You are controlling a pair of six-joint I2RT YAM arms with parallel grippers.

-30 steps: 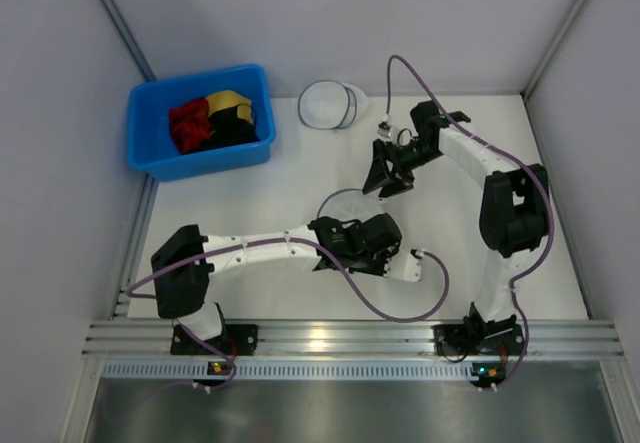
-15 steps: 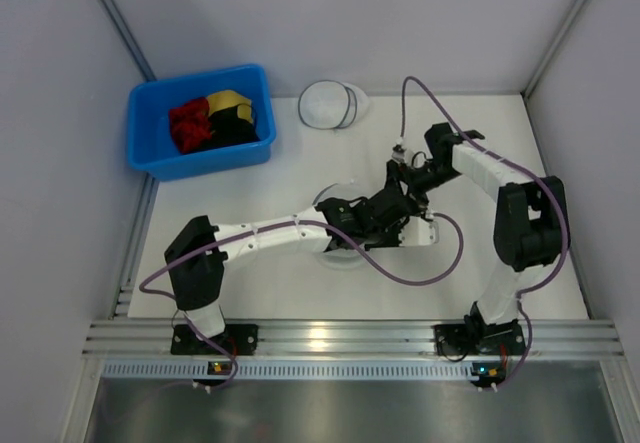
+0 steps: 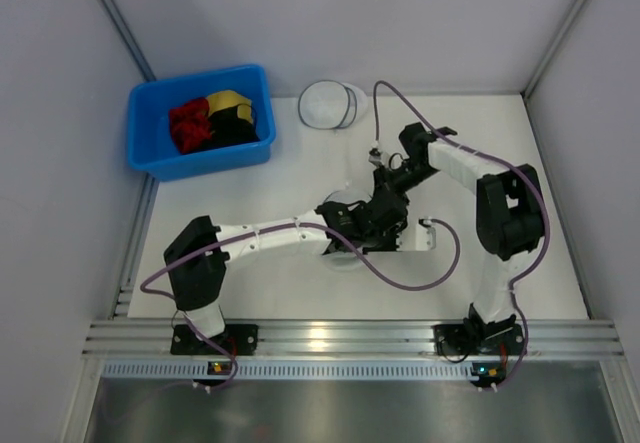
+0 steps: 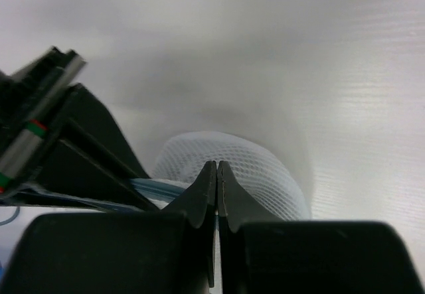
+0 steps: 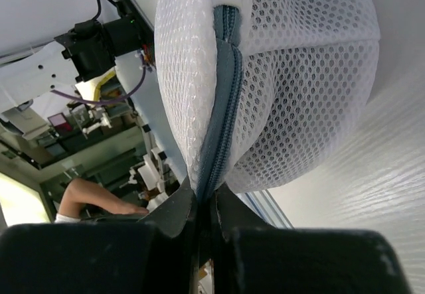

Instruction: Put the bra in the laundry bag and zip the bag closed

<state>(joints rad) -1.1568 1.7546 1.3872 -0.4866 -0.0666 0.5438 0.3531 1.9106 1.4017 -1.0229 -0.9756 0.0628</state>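
Note:
The laundry bag (image 3: 338, 255), white mesh with a grey-blue zip (image 5: 226, 81), lies mid-table under both wrists. My right gripper (image 5: 206, 191) is shut on the zip seam, and the mesh (image 5: 299, 75) bulges beyond its tips. From above, this right gripper (image 3: 385, 187) meets the bag from the back. My left gripper (image 4: 217, 164) is shut, with mesh (image 4: 246, 168) rising right behind its tips and a thin pale strip pinched between them. In the top view the left gripper (image 3: 375, 215) sits just in front of the right one. The bra is hidden.
A blue bin (image 3: 150, 133) at the back left holds a red garment (image 3: 188, 126) and a yellow-and-black garment (image 3: 230, 108). A second round mesh case (image 3: 330, 105) lies behind the arms. Purple cables loop over the table near the bag. Walls close both sides.
My right gripper came in from the back, open, and has shut on the bag's zip seam. My left arm has moved back a little, staying shut throughout.

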